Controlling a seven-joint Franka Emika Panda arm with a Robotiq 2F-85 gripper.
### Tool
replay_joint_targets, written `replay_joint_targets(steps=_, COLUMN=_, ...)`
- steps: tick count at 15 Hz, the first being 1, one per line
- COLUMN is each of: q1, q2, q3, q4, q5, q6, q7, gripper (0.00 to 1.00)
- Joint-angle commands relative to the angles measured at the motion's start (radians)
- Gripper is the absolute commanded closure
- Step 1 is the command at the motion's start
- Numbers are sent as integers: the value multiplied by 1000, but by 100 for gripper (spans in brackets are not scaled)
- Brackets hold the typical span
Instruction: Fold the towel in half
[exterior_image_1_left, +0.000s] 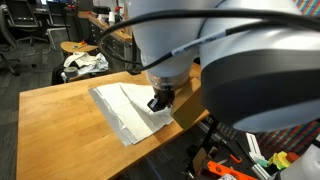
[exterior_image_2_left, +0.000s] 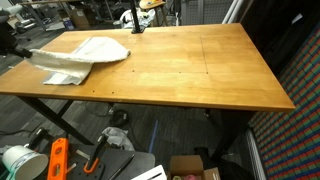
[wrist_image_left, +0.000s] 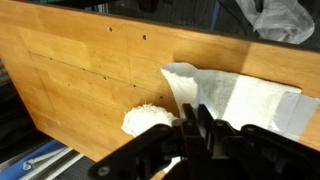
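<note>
There is one light-brown rectangular wooden tabletop (exterior_image_2_left: 200, 70), seen in all three views, and it carries one towel (exterior_image_1_left: 125, 108), a large thin white rectangular cloth. One white-and-grey robot arm (exterior_image_1_left: 230, 50) ends in one black end effector (exterior_image_1_left: 160, 101), and the wrist view shows two dark fingers (wrist_image_left: 204, 122) on it. Off the tabletop, an exterior view shows one smaller white-and-dark cloth bundle (exterior_image_1_left: 85, 63), and an exterior view of the floor shows two orange tools (exterior_image_2_left: 57, 160), one white round object (exterior_image_2_left: 18, 160) and one open brown cardboard box (exterior_image_2_left: 195, 170).
</note>
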Motion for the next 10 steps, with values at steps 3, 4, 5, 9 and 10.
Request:
replay_joint_targets(steps=3, q1=-13, q2=99, q3=101, q4=34, q5=-148, q6=59, q7=252, gripper=89)
replay_joint_targets(steps=4, q1=-12, q2=121, q3=112, q4=43, q5=-172, q6=56, q7=288, gripper=89)
replay_joint_targets(steps=5, q1=-13, q2=148, q3=126, q4=56, q5=-205, q6=50, q7=333, gripper=88)
replay_joint_targets(steps=9, q1=1, q2=266, q3=146, q4=116, q5=-346, q6=9, q7=497, gripper=89)
replay_joint_targets(steps=10, q1=10, q2=300, q3=142, q4=134, q5=-380, q6=-2, q7=531, gripper=90)
